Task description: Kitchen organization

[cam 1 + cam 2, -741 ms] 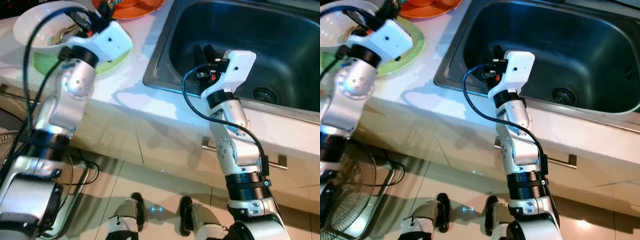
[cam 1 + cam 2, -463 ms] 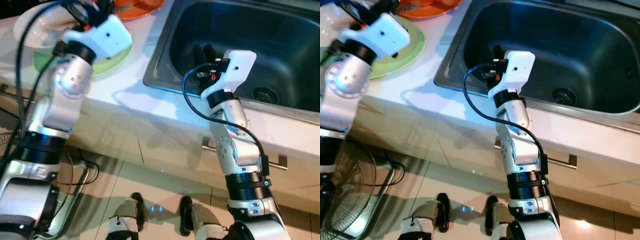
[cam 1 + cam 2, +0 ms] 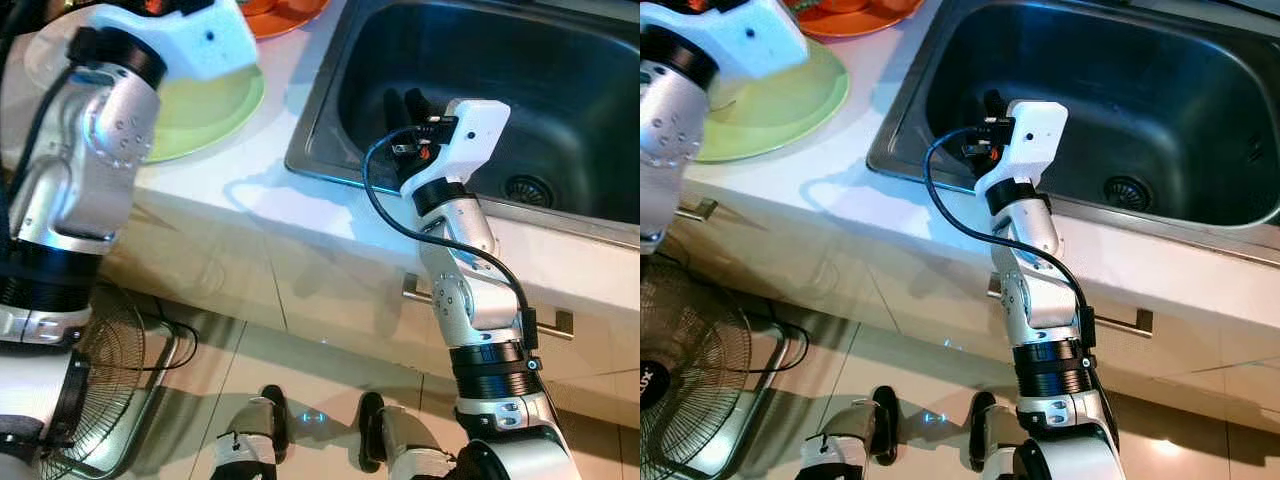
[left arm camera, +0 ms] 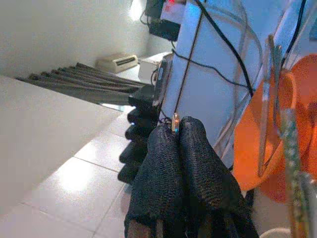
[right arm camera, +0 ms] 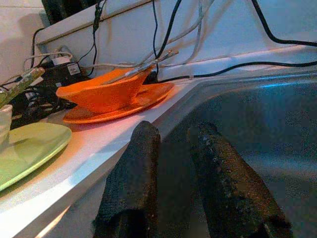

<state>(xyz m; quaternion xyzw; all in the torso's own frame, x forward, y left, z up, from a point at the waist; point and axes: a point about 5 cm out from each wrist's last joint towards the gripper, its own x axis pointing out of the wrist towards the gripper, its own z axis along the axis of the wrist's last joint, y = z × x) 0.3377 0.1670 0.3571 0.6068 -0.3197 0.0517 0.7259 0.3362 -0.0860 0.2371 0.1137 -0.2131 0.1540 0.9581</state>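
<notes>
A fan [image 3: 685, 375] stands on the tiled floor [image 3: 910, 370].

Left gripper [image 4: 179, 130] raised, fingers pinched together; right gripper [image 5: 173, 136] fingers parted.

My white worktop [image 3: 840, 170] carries a steel sink [image 3: 1200, 215] set into it, w/ drain [image 3: 1128, 188] near the middle of the basin's front side. Left of sink, near the front edge, lies a green plate [image 3: 790, 100]. Behind it, toward the back edge, sits an orange plate [image 5: 124, 106] w/ an orange bowl [image 5: 101, 91] on top.
</notes>
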